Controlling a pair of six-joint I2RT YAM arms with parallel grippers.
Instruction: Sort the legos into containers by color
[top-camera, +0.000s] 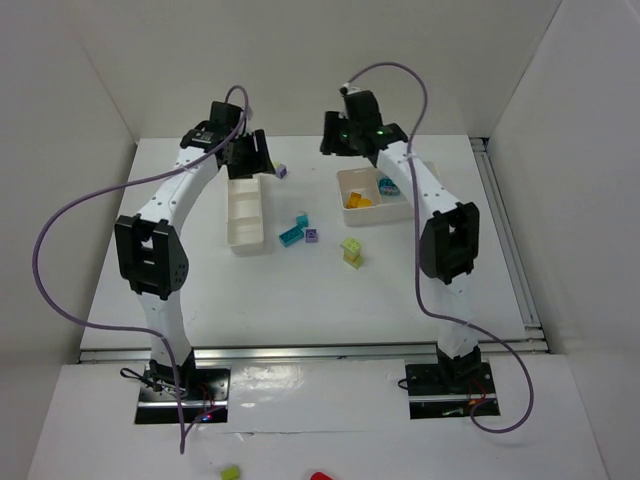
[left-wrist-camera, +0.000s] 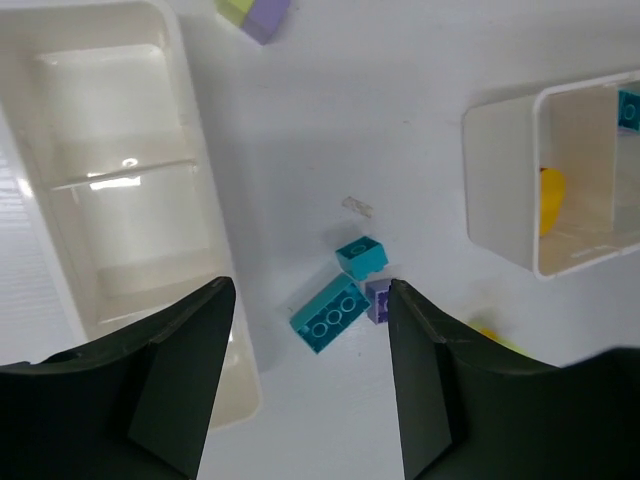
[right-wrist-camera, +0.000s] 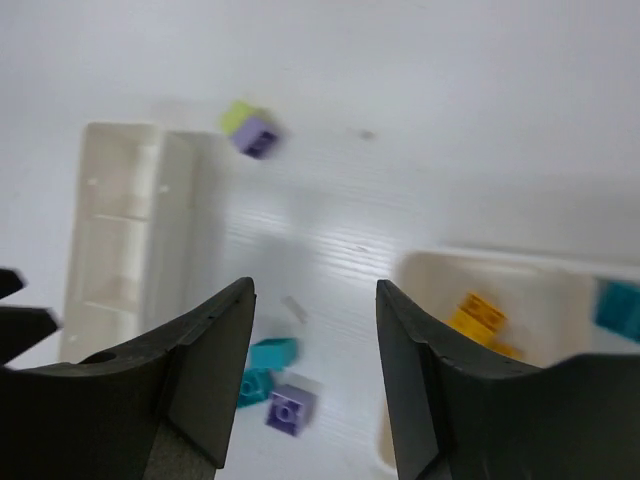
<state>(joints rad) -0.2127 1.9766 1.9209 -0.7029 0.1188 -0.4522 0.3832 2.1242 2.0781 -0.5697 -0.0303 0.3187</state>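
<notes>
Legos (top-camera: 301, 220): partly sorted. Some are in the wide tray (top-camera: 340, 185), and the rest lie loose to its left and on its near side.
Inside the wide tray: yellow bricks (top-camera: 358, 201) sit in one compartment, and a teal brick (top-camera: 387, 184) sits in another, further right.
Loose cluster: a teal pair (left-wrist-camera: 327, 313) with a purple brick (left-wrist-camera: 378, 300) just beside it, between the wide tray and the narrow tray (top-camera: 245, 235).
Loose stacks: a lime-and-yellow stack (top-camera: 351, 250) lies just on the near side of the wide tray. A lime-and-purple pair (top-camera: 280, 171) lies to the wide tray's left, by the narrow tray's far end.
Narrow tray: left of the wide tray, with no brick visible in it.
Left gripper (left-wrist-camera: 308, 290): fingers spread with nothing between them, hanging left of the wide tray over the narrow tray's far end.
Right gripper (right-wrist-camera: 315, 290): fingers parted and empty, above the wide tray's far-left corner.
Step in hand: probably between picks, with neither arm carrying anything and the next brick not yet chosen.
Next move: probably a move left by the right gripper to the lime-and-purple pair.
Watch for: both two-colour stacks will need pulling apart before they can be sorted.
</notes>
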